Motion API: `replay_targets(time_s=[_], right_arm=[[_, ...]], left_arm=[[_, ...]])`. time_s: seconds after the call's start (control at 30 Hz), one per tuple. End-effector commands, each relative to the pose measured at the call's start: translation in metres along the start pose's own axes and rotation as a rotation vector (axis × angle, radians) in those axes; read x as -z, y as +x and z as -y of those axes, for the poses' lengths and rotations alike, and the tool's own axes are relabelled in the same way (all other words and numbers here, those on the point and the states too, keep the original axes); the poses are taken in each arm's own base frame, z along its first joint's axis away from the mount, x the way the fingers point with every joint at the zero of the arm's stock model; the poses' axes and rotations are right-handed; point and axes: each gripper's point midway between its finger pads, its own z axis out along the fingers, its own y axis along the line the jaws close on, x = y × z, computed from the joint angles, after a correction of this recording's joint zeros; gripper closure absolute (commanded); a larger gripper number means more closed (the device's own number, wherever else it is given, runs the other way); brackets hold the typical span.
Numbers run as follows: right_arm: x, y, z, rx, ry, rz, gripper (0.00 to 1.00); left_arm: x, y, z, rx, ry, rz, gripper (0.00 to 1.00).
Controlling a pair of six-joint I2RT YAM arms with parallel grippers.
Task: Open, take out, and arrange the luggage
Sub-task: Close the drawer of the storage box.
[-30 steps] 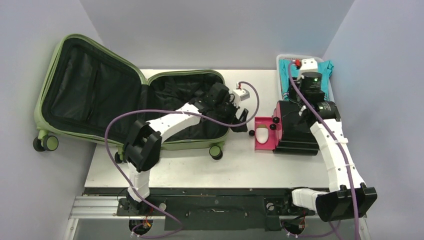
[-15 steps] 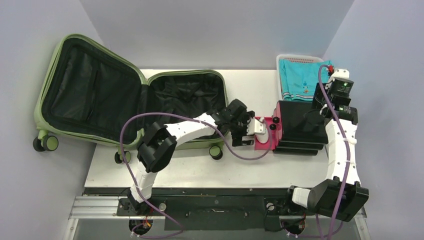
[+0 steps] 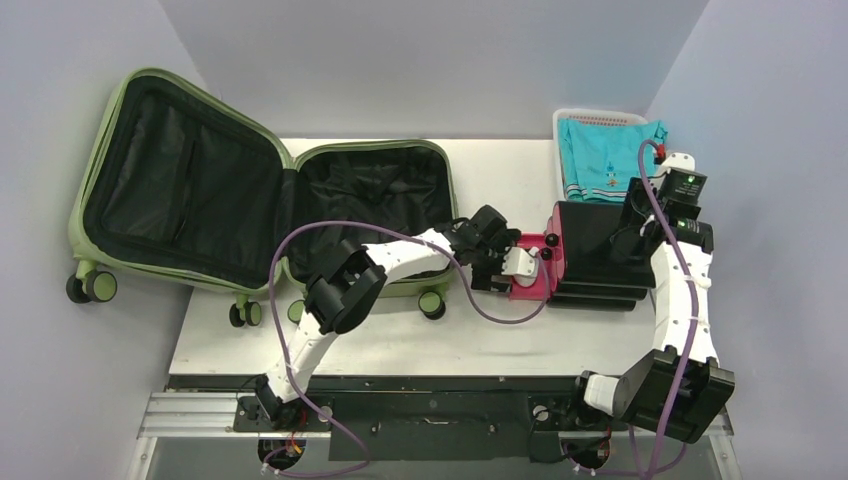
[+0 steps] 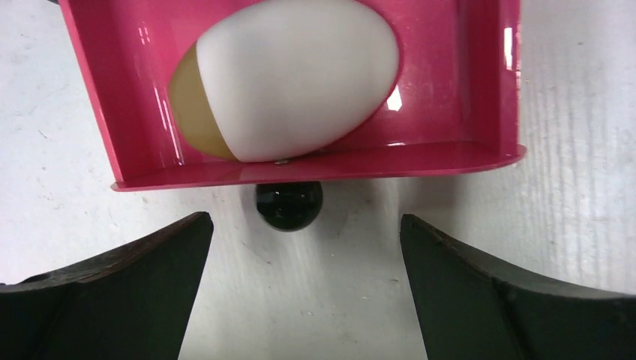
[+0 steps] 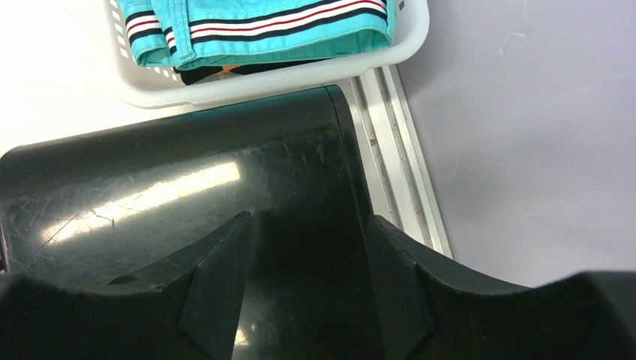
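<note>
Luggage (image 3: 262, 190) lies opened out on the left of the table (image 3: 420, 340), its lid overhanging the left edge and its black lining looking bare, so opening and emptying seem done. A small black case (image 3: 595, 250) stands to its right and a white basket (image 3: 560, 120) of teal clothing (image 3: 600, 160) sits at the far right, so arranging appears to be what remains. The left gripper (image 4: 302, 240), spread wide and empty, faces the case's pulled-out pink drawer at its round black knob (image 4: 289, 206), while the right gripper (image 5: 307, 225) hovers part-open over the case's right end, holding nothing visible.
</note>
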Motion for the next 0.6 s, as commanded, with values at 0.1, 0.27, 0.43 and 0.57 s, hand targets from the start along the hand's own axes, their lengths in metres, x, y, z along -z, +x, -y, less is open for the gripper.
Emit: replay_targets(time_s=[0.1, 0.27, 0.43, 0.57], right_arm=[[-0.002, -0.008, -0.002, -0.019, -0.027, 0.041, 0.47], [-0.009, -0.001, 0.002, -0.011, -0.008, 0.008, 0.47], [-0.019, 0.012, 0.0, -0.039, -0.049, -0.052, 0.49], [-0.026, 0.021, -0.002, -0.08, -0.107, -0.1, 0.51]], left_arm=[[-0.017, -0.001, 0.0, 0.041, 0.051, 0.054, 0.18], [-0.021, -0.017, 0.006, 0.089, 0.095, 0.12, 0.31], [-0.016, -0.048, -0.006, 0.151, 0.098, 0.193, 0.4], [-0.013, -0.074, -0.017, 0.214, 0.084, 0.25, 0.42]])
